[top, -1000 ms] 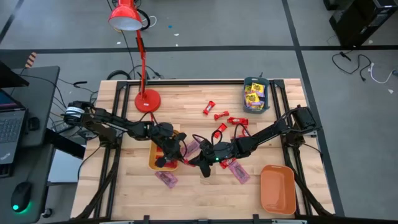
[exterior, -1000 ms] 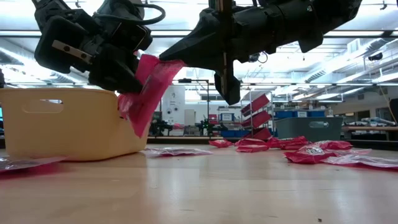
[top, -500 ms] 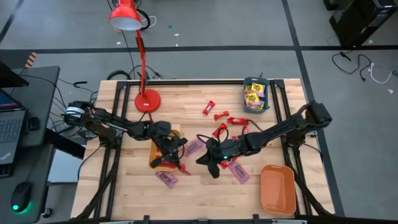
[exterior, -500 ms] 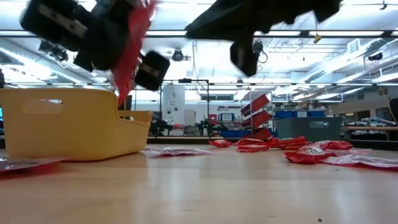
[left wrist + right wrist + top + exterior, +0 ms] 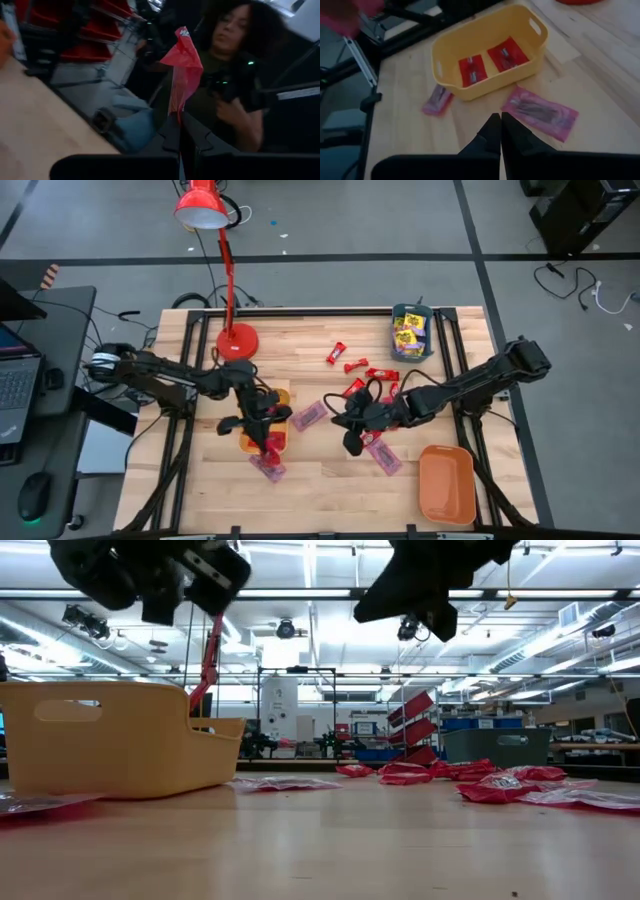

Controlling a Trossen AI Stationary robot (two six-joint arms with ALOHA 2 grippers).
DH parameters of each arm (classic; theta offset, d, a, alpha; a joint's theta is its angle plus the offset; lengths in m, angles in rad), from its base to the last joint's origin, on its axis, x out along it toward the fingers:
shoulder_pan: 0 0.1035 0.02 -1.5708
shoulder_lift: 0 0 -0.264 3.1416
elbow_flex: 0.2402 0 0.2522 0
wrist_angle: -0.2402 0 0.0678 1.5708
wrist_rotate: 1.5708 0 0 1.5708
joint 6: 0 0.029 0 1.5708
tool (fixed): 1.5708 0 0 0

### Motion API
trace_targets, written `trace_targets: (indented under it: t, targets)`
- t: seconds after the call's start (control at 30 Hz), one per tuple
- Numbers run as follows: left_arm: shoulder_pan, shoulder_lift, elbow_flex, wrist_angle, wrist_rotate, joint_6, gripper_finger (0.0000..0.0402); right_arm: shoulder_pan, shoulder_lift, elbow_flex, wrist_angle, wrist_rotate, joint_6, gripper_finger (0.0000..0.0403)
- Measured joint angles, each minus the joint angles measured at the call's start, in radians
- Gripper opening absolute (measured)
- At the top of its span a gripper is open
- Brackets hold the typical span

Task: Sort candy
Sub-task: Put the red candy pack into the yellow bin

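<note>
My left gripper (image 5: pixel 264 438) hangs over the yellow tray (image 5: pixel 283 396), shut on a pinkish-red candy packet (image 5: pixel 183 70). In the low view the packet (image 5: pixel 208 658) is out of sight. Two red wrappers (image 5: pixel 490 62) lie flat in that tray (image 5: pixel 490 84). My right gripper (image 5: pixel 354 438) is shut and touches nothing; it is raised above the table to the tray's right (image 5: pixel 495 131). Pink packets (image 5: pixel 540 112) (image 5: pixel 437 100) lie flat on the wood beside the tray. Red sweets (image 5: pixel 355 366) are scattered mid-table. My left gripper pinches the pinkish-red packet by one end (image 5: pixel 179 114) between its two fingers, pointing about level. The packet is lifted clear of the table and sticks out ahead of the fingertips. Its free end (image 5: pixel 193 700) is clear of the tray's rim.
A teal tray (image 5: pixel 411 332) with yellow packets stands at the far right. An orange tray (image 5: pixel 446 485) sits near the right corner. The red lamp's base (image 5: pixel 237 340) stands behind the left arm. More pink packets (image 5: pixel 307 415) (image 5: pixel 383 455) lie on the table. A person (image 5: pixel 235 45) shows beyond the table.
The left gripper has risen and turned with the pink packet. The packet leaned against the tray's rim a second ago and is now lifted high, out of the low view. The right gripper, which stood at the packet's top, has drawn away toward the table's right and gone up.
</note>
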Motion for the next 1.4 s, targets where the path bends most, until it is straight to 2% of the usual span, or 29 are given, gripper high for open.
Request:
trace_targets:
  t: [0.1,0.2,0.3,0.43,0.57,0.7,0.8,0.93,1.03,1.27,1.4]
  targets:
    - [0.011,-0.053,0.000,-0.040,0.039,-0.073,0.0000,0.000,0.014,0.000,-0.013,0.003,0.001,0.0001]
    - [0.021,-0.110,-0.008,-0.153,0.062,-0.072,0.0000,0.000,0.021,-0.001,-0.017,0.004,0.000,0.0001]
    - [0.031,-0.159,-0.032,-0.282,0.048,-0.044,0.0000,0.000,0.027,0.000,-0.011,0.007,-0.005,0.0001]
    - [0.039,-0.224,-0.053,-0.491,-0.027,0.037,0.0000,0.000,0.033,0.000,-0.007,0.012,-0.006,0.0000]
    - [0.042,-0.304,-0.047,-0.836,-0.229,0.206,0.0000,0.000,0.033,0.000,0.000,0.013,-0.007,0.0001]
    - [0.043,-0.378,-0.003,-1.245,-0.550,0.340,0.0000,0.000,0.033,0.000,0.002,0.020,-0.007,0.0001]
    - [0.043,-0.419,0.028,-1.389,-0.697,0.379,0.0000,-0.001,0.033,0.000,0.005,0.026,-0.009,0.0001]
    - [0.044,-0.438,0.035,-1.440,-0.780,0.417,0.0000,-0.002,0.033,0.000,0.017,0.043,-0.015,0.0001]
    - [0.044,-0.426,0.035,-1.438,-0.797,0.425,0.0000,-0.003,0.033,0.000,0.016,0.052,-0.015,0.0001]
    - [0.044,-0.388,0.035,-1.353,-0.787,0.420,0.0000,-0.018,0.033,0.000,0.016,0.053,-0.021,0.0001]
    - [0.044,-0.362,0.035,-1.361,-0.787,0.419,0.0000,-0.025,0.033,0.000,0.016,0.053,-0.030,0.0001]
